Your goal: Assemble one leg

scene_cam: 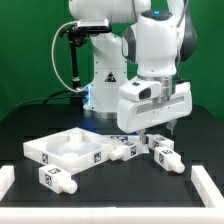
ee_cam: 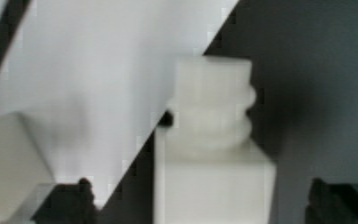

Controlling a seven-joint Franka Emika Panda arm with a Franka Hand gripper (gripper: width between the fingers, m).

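Leg blurred, base cut off by edge.

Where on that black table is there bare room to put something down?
Bare: the front strip of the table, between the near leg and the leg at the exterior view's right; also behind the panel, toward that view's left. Crowded: under the tool, where legs cluster by the panel's corner.
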